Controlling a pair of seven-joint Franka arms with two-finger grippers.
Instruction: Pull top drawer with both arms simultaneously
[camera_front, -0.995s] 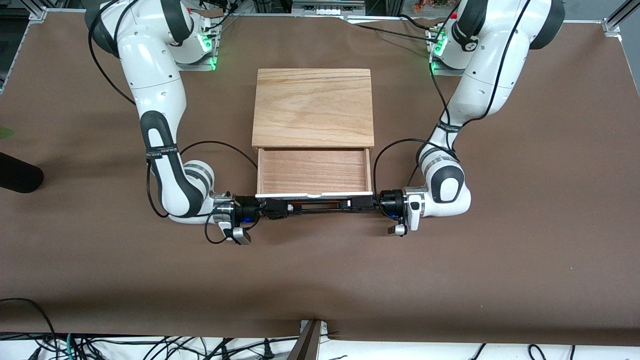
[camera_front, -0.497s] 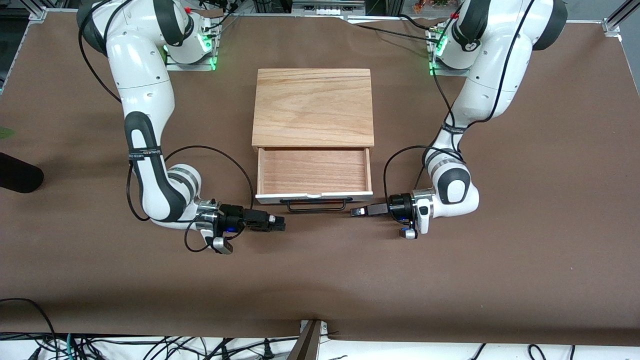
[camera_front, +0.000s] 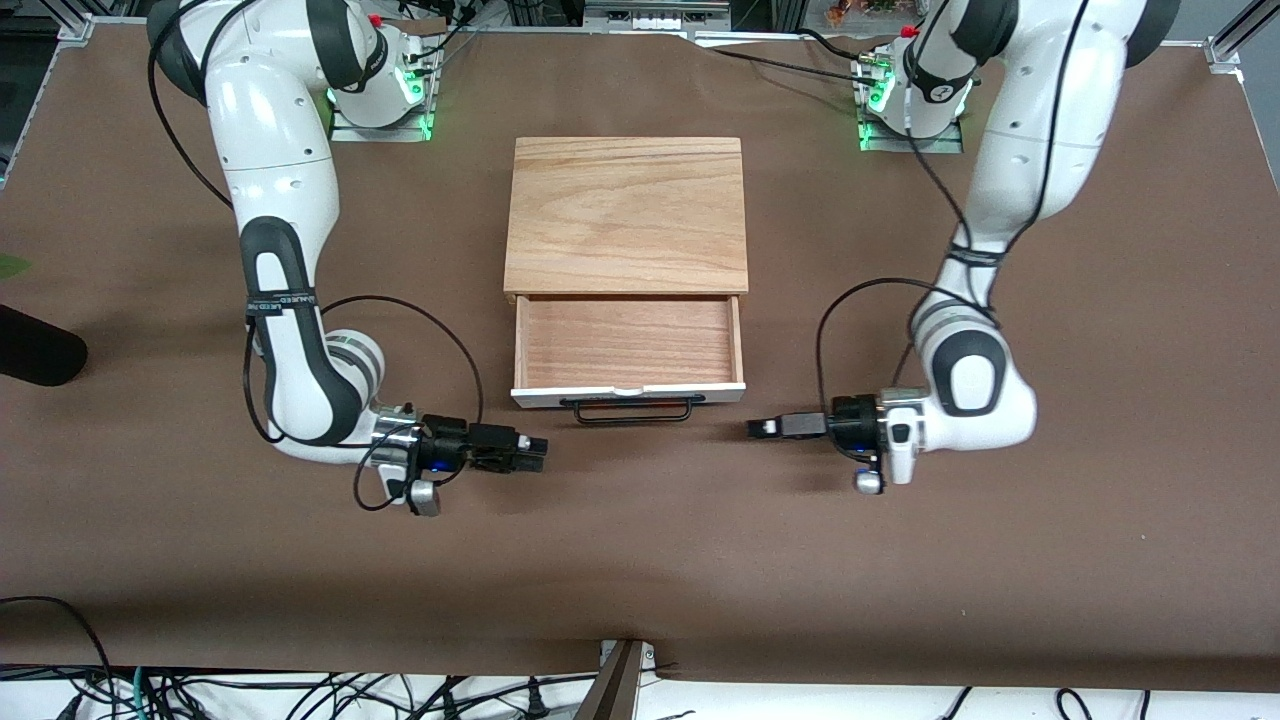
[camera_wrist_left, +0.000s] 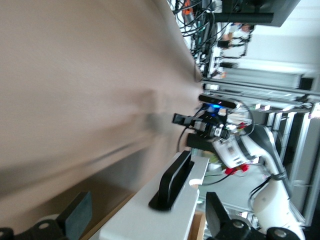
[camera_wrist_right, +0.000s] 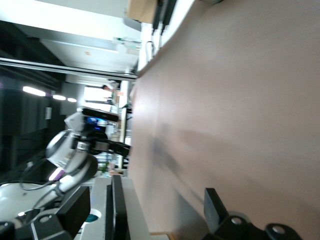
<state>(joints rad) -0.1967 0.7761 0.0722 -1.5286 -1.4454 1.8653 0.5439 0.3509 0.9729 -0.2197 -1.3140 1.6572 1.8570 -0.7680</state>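
The top drawer stands pulled out, its black bar handle between the empty, wide-open left gripper and right gripper, suggesting release after pulling.

Found no text, label or number legible anywhere. Noticed faint pale lettering on a black strap around the right arm, too small to read; likewise on the left arm.
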